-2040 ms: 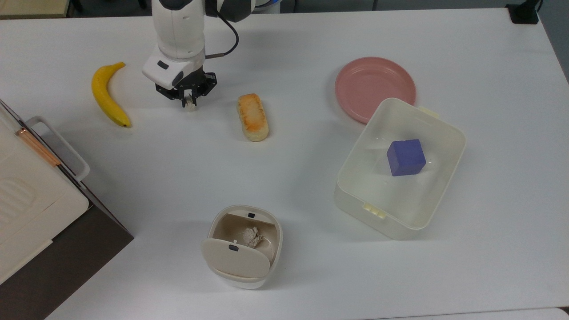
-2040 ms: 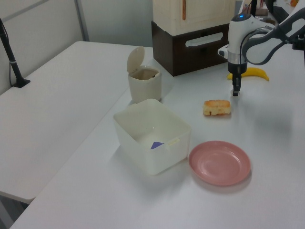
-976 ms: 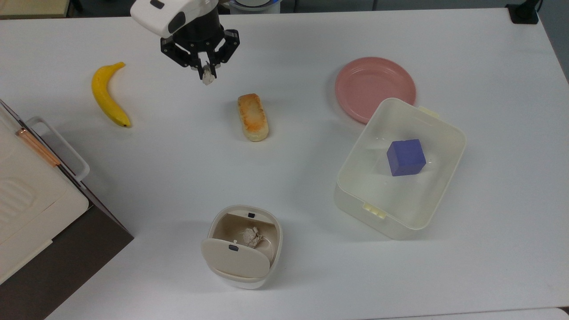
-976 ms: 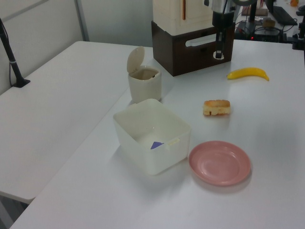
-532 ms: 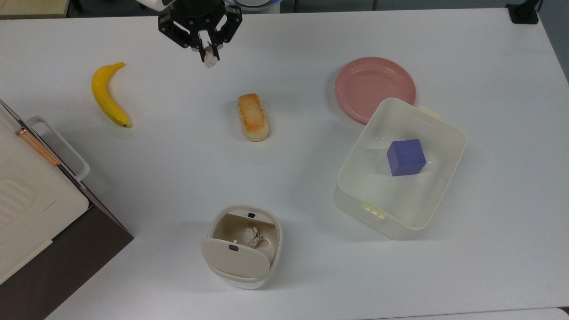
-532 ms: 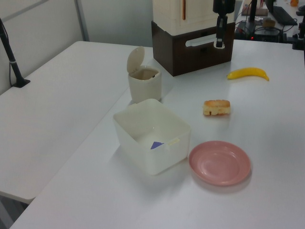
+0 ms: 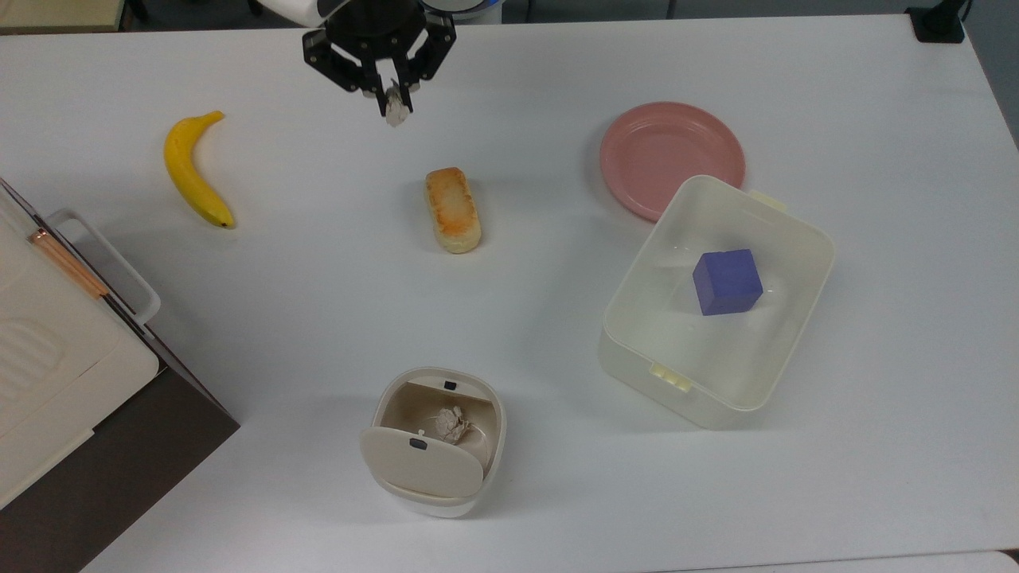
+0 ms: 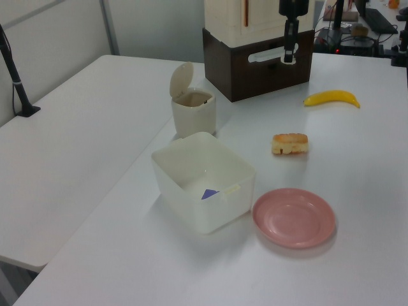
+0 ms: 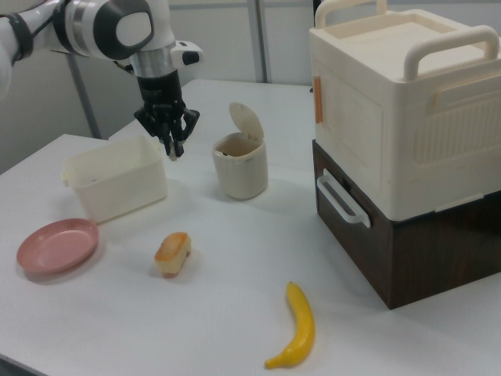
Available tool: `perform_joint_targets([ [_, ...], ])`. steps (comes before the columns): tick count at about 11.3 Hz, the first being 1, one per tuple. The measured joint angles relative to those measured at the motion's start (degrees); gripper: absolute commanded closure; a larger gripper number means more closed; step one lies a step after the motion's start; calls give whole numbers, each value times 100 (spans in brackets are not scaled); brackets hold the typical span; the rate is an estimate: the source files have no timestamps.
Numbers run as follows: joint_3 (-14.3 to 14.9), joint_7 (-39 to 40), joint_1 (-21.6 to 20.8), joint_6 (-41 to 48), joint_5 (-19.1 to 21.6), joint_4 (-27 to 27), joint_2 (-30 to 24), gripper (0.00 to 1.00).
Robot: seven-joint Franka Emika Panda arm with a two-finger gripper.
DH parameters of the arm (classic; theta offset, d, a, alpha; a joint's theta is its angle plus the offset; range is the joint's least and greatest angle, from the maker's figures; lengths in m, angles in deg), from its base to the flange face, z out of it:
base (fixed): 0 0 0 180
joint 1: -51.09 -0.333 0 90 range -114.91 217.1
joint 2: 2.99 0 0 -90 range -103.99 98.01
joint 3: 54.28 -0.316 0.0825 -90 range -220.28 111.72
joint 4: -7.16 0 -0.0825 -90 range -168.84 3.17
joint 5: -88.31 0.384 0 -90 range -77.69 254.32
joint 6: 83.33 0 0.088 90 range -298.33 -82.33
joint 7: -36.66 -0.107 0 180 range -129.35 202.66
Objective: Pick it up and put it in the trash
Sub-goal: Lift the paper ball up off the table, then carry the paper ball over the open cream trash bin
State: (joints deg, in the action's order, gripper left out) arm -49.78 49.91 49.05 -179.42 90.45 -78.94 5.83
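Pick is done: the black two-finger gripper [image 7: 391, 102] is carrying the tiny off-white wrinkly paper wad [image 7: 395, 114], jaws clenched on it, and it's hanging in the air well above the white worktop [image 7: 318, 302]. In the right view the gripper [image 9: 171, 147] is sitting high, with the wad [image 9: 172, 154] at its tip, between the large rectangular cream plastic tub [image 9: 117, 182] and the small cream-white rounded plastic bin [image 9: 241, 164].

Left to do, as I'm reading it: carry to the bin, line up over the opening, release. In the top view the bin [image 7: 434, 440] is sitting well apart from the gripper, toward the bottom of the top view, past the toasted oblong bread roll [image 7: 452, 208]. Its flap lid [image 7: 420, 461] with the small dark button is standing open, so the mouth is looking accessible from above. A slightly bigger off-white paper wad [image 7: 450, 423] is already lying inside.

Other items aren't looking like they're in the way: yellow banana [image 7: 191, 169], round pink plate [image 7: 671, 156], blue cube [image 7: 726, 281] inside the tub.

Hard to make out:
- Arm is being cut off at the top view's upper edge; just the wrist and gripper are in frame.
- In the left view the gripper [image 8: 289, 56] is overlapping the dark brown and cream stacked box [image 8: 258, 38] behind it, so I'm not making out the wad there.
- Wad is partly hidden by the jaws, so how secure the pinch is, I can't tell.
- The open lid is hiding part of the bin's mouth in the top view.
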Motion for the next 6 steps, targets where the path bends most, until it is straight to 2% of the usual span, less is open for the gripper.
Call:
perform_joint_targets([
  [6, 6, -8, -121, -257, 0, 1149, 1292, 100],
])
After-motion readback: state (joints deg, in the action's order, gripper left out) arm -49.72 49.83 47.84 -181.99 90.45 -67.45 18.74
